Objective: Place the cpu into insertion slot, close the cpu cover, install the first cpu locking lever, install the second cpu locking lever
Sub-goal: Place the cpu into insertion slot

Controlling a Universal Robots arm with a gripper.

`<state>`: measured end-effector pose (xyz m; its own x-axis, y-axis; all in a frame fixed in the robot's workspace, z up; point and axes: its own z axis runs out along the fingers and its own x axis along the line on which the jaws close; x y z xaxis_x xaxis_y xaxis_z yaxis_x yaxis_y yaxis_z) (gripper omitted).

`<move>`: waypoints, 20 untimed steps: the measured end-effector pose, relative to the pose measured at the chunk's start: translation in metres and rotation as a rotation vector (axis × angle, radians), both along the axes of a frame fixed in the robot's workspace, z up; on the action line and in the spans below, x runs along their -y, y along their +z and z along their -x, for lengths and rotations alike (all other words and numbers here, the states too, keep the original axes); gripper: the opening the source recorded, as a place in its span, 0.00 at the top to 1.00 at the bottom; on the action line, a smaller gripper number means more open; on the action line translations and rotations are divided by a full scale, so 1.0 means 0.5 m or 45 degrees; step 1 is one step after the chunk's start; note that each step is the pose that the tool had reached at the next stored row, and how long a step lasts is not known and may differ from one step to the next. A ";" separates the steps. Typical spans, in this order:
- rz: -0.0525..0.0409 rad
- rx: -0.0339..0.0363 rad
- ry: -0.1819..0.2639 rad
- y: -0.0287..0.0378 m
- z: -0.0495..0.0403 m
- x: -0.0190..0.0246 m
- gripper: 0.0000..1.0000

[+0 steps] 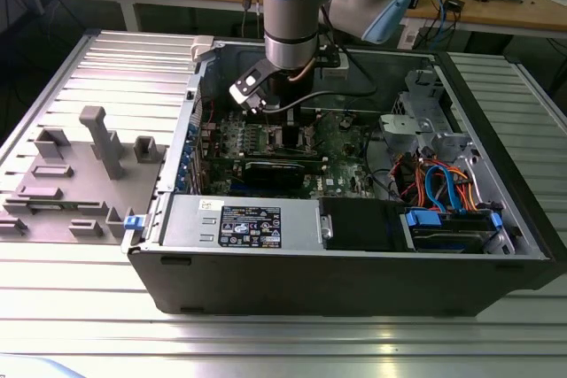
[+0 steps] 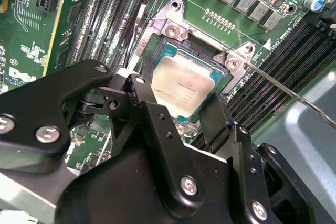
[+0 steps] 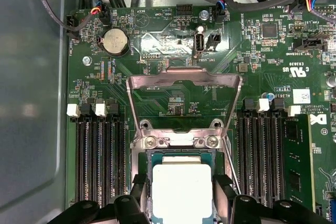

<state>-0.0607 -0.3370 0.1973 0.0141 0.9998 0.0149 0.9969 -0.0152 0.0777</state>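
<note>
The cpu [image 2: 184, 90] top is smooth, satin silver-grey metal. The cpu cover [image 3: 184, 78] is bare glossy metal. The table [image 1: 89, 325] is ribbed metal.

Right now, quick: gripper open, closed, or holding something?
Gripper: cannot be told; it sits right at the cpu, which lies in the insertion slot, with the cpu cover raised.

Silver cpu [image 3: 181, 190] lies flat in insertion slot [image 3: 148, 156], cpu cover [image 3: 184, 78] swung open.
</note>
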 end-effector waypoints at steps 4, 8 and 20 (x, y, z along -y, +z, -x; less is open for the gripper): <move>0.000 -0.0003 0.000 0.008 0.000 0.0000 0.38; 0.003 -0.0031 0.000 0.025 0.000 0.0001 0.47; 0.007 -0.0745 0.000 0.062 -0.013 0.0001 0.89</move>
<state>-0.0541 -0.3371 0.2281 0.0147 0.9999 0.0089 0.9997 -0.0149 0.0193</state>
